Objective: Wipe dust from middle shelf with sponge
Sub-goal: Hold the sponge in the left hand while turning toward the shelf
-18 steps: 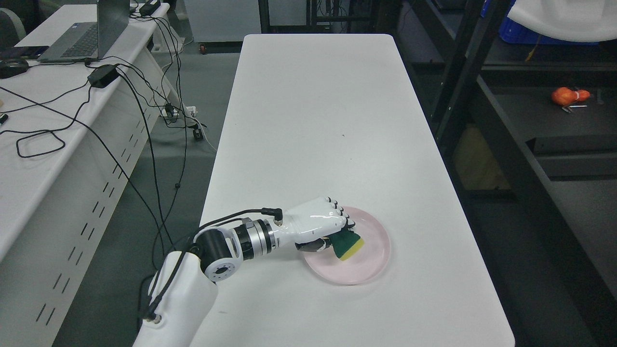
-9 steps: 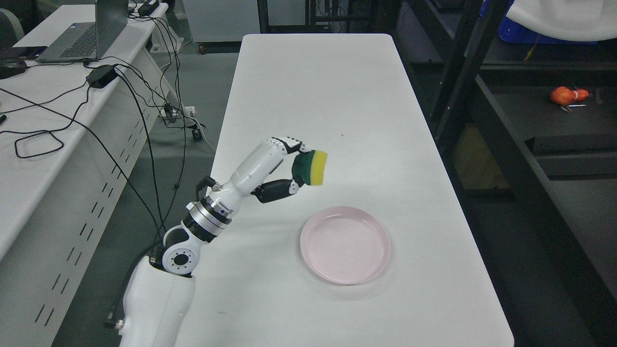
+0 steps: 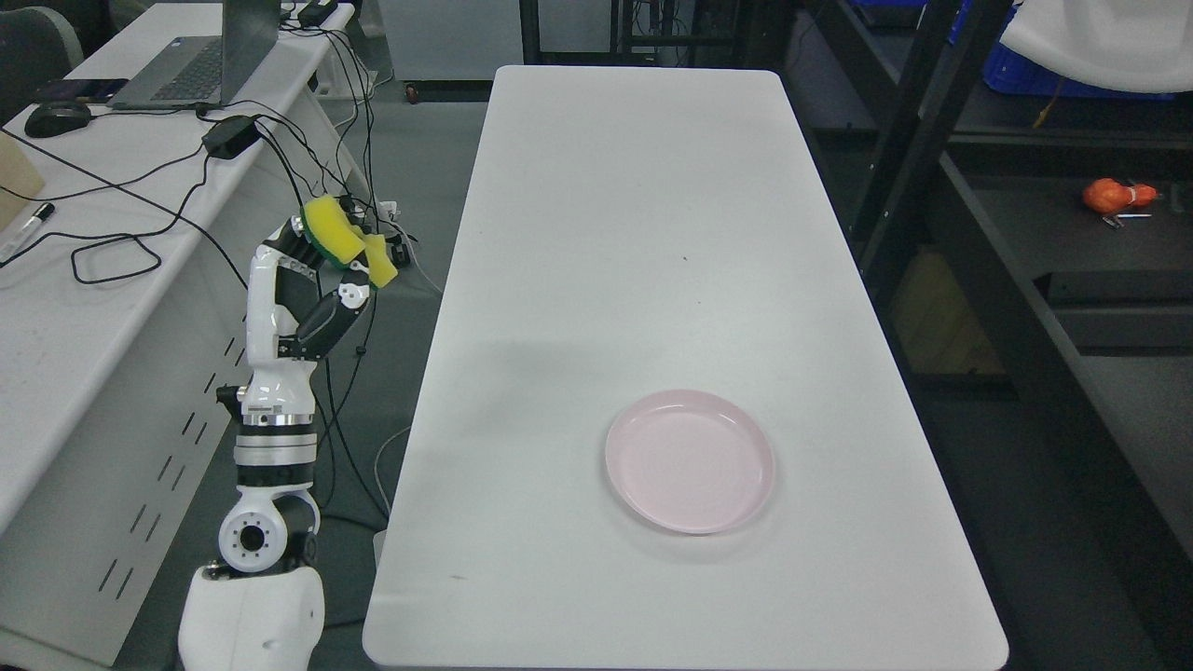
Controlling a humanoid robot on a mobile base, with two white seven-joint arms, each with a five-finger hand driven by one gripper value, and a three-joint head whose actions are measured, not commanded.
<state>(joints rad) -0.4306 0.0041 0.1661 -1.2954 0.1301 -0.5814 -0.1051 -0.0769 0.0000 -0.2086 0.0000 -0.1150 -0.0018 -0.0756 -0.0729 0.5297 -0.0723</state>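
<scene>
- Sponge [image 3: 339, 237] is gripped in the curled fingers of the left hand [image 3: 308, 284]; it is held upright, yellow face up, off the left edge of the white table [image 3: 652, 233], over the floor gap beside the desk [image 3: 84, 308].
- Right hand is not seen in the head view.
- Pink plate [image 3: 689, 460] is left bare near the table's front middle part, well apart from the sponge.
- Step in hand is judged to be the carry: the sponge is lifted and the wiping of the shelf is not yet begun.
- Black shelving [image 3: 1025, 308] is seen past the table's right edge; the next move is judged to require the sponge to be brought across to it and pressed flat on the middle shelf.
- Compared with half a second ago, the arm is raised more upright and swung left; the sponge was then held over the table. The whole picture is also shifted slightly, so the camera has moved.
</scene>
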